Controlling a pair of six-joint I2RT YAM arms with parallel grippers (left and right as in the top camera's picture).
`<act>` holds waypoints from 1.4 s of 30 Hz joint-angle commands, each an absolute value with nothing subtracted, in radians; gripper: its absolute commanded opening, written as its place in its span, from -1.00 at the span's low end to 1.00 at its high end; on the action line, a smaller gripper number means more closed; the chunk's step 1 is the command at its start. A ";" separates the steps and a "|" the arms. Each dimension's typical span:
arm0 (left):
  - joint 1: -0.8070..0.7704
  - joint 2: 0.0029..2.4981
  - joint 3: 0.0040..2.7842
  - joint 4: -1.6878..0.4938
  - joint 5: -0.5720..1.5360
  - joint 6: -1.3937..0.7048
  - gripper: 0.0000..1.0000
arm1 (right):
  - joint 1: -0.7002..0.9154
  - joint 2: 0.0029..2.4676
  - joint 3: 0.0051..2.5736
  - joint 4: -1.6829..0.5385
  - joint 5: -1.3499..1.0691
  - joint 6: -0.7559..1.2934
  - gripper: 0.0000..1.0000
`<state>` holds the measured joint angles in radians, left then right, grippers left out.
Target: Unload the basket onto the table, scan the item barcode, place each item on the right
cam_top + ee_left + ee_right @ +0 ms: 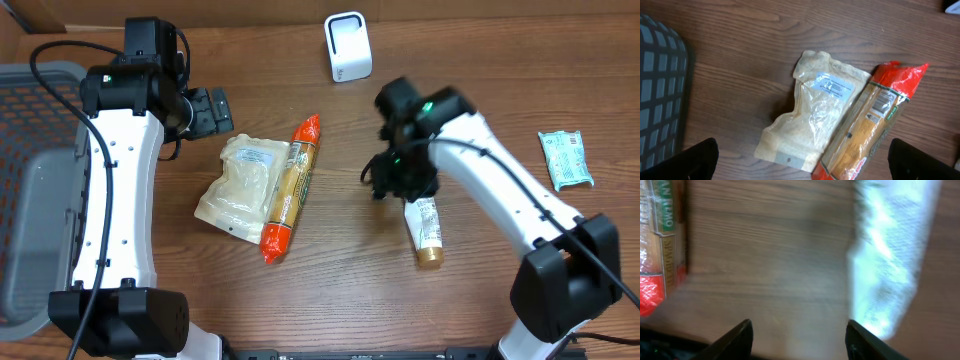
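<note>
Left jaws near crinkly plastic pouch (815,115), tubular spaghetti pack (865,125)

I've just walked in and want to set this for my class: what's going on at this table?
Two robot arms are at a wooden table, and neither holds anything. The left gripper hangs open above a clear pouch and a spaghetti pack lying side by side. The right gripper, jaws apart, is beside a white bottle lying flat. The white scanner stands at the far edge, with no item held up to it.
</note>
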<state>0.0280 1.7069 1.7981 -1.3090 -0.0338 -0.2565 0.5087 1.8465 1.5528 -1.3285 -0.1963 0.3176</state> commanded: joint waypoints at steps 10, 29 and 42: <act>0.026 1.715 1.795 -1.308 -0.025 -0.270 0.99 | 0.535 1.852 1.167 -1.195 -0.168 0.454 0.31; 0.026 1.715 1.795 -1.308 -0.025 -0.270 0.99 | 0.227 1.847 1.168 -1.087 -0.004 0.305 0.38; 0.026 1.715 1.795 -1.308 -0.025 -0.270 0.99 | 0.182 1.563 1.169 -1.001 -0.025 0.891 0.38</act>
